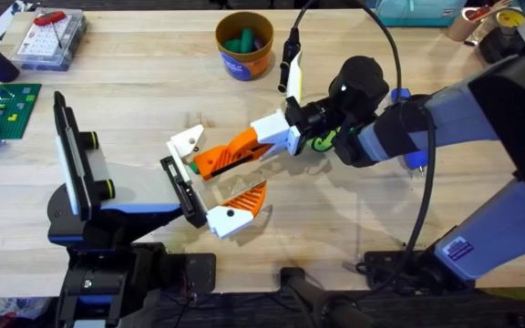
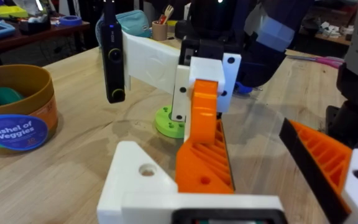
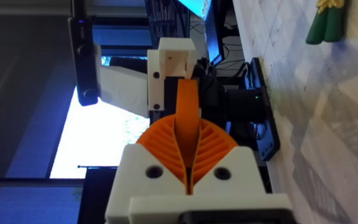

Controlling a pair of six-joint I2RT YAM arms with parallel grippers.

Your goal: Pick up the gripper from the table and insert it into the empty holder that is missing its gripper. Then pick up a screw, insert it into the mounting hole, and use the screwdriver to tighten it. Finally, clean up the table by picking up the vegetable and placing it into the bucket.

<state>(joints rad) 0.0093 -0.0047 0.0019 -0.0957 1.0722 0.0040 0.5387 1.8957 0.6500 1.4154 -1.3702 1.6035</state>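
– Pale wood tabletop [image 1: 135, 82], two arms meeting at its middle. What do we have at the claw?

– We have the right gripper [image 1: 244, 148] pinched shut on the gripper [image 1: 210, 162]. In the right wrist view its two orange ribbed fingers [image 3: 157, 146] clamp the flat sides of the orange wedge [image 3: 186, 102].

– Which way does the part lie?

– We see its long axis running across the table, angled a little. The white block base [image 1: 188, 141] is turned away from the right arm toward the left arm's holder [image 1: 182, 189], and the tapered end is buried between the clamping fingers. From the left wrist, the base [image 2: 138, 183] sits closest to the camera and the wedge [image 2: 204, 158] runs away from it.

– Is it seated?

– We cannot tell. The base is just beside the far end of the black bar.

– And the left side?

– We note the matching finger [image 1: 235, 214] with its black dot at the bar's near end. The left gripper [image 1: 237, 182] gapes wide, holding nothing.

– Farther out?

– We find the vegetable [image 2: 166, 122] on the table under the left gripper. The bucket [image 1: 244, 46] stands upright, well apart at the far edge, with green pieces inside.
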